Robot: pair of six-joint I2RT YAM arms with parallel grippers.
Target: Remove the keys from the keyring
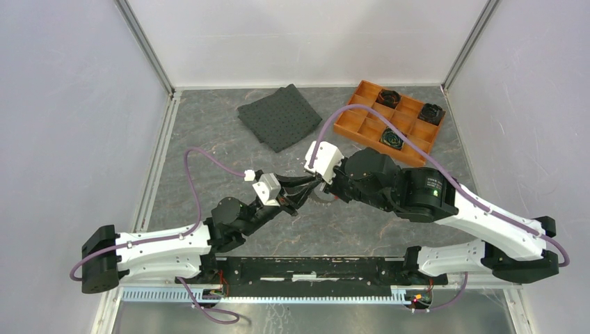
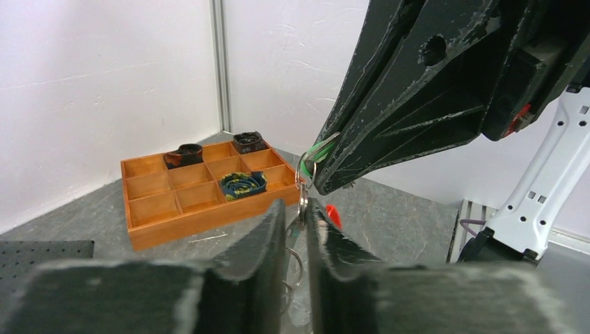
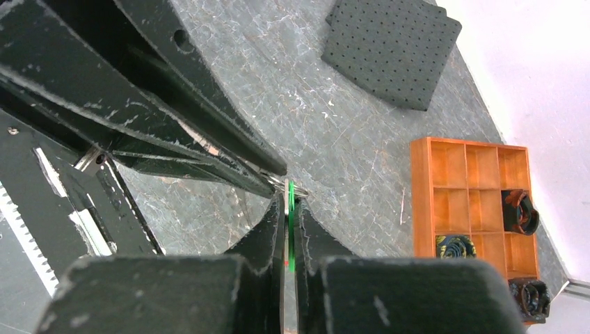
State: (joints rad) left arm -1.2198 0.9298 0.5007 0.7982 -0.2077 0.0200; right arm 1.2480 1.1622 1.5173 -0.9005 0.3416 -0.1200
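- Left wrist view: keyring (image 2: 303,174) hangs over counter (image 2: 389,202), red key (image 2: 334,214) dangling.
- Right end effector (image 3: 290,203) pinches green key (image 2: 319,147); left end effector (image 2: 298,209) narrow around keyring, grip unclear.
- Likely light, stiff, slippery wire: hold the plastic heads.

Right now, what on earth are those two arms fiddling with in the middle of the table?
The two robot arms meet over the middle of the table, working on a tiny bunch of keys. The left gripper appears to pinch the thin metal keyring from below, while the right gripper is shut on the green key at the ring. The red key hangs just beside the left fingers. The green key is not yet off the ring.
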